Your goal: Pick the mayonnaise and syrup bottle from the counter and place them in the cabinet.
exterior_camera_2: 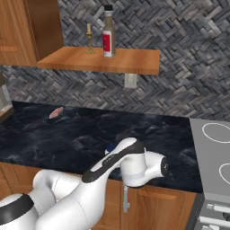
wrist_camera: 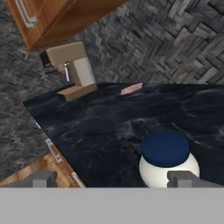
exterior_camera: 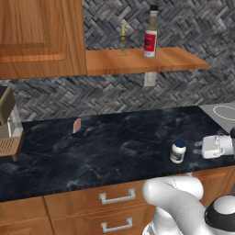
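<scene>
**Jar at front edge of bench, bottle on shelf, tool beside jar**

1. Mayonnaise jar [exterior_camera: 178, 151]: stands upright on the bench [exterior_camera: 101, 147], near its front edge and toward the right end. White body, dark blue lid. In the hand view the jar [wrist_camera: 168, 159] sits just ahead of the tool [wrist_camera: 113, 178], offset toward the right fingertip [wrist_camera: 183, 178]. No writing can be read on it.

2. Tool [exterior_camera: 198, 149]: level with the jar and just to its right, above the bench. The fingers are spread wide and hold nothing; no contact with the jar is visible.

3. Syrup bottle [exterior_camera: 151, 37]: stands upright on the shelf [exterior_camera: 183, 62], near the middle of the board. A thin candlestick [exterior_camera: 122, 42] stands to its left, apart from it. The bottle label is red and white; its text is too small to read.

4. Open room: the bench is bare between the jar and a small pink item [exterior_camera: 76, 125] lying near the back wall. A beige appliance [exterior_camera: 8, 124] occupies the left end. The stove top [exterior_camera_2: 214, 152] borders the right end. The shelf board is free to the right of the bottle as far as its edge.

5. Below the front edge: wooden drawer fronts with silver handles [exterior_camera: 118, 197].
</scene>
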Robot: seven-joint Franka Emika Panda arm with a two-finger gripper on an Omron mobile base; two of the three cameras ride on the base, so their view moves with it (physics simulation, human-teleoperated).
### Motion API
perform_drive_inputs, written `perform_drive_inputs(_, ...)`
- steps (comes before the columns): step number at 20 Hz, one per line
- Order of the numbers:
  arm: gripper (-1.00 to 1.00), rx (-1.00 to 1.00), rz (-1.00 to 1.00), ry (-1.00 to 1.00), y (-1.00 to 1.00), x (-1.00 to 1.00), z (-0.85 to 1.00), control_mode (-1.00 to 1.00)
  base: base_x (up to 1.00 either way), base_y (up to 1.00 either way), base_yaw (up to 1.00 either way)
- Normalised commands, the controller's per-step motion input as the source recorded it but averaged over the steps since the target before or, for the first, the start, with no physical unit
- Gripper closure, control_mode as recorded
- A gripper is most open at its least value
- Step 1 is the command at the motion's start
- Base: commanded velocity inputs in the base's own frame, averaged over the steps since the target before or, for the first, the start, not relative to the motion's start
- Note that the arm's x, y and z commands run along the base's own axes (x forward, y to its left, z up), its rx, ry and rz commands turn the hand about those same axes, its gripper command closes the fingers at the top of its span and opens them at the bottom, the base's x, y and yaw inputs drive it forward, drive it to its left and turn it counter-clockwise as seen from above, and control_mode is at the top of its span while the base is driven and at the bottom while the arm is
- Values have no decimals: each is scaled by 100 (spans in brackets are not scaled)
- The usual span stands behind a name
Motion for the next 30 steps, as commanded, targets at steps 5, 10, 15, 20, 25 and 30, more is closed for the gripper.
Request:
perform_drive_inputs(5,-100,0,0,-10,0,4,-3,-100,0,0,0)
perform_drive_inputs(10,-100,0,0,0,0,1,0,-100,0,0,0)
perform_drive_inputs(15,-100,0,0,3,1,27,-2,-100,0,0,0)
perform_drive_inputs(20,-100,0,0,2,0,32,-8,-100,0,0,0)
perform_drive_inputs(25,-100,0,0,4,0,22,-21,-100,0,0,0)
perform_drive_inputs(30,-100,0,0,4,0,15,-24,-100,0,0,0)
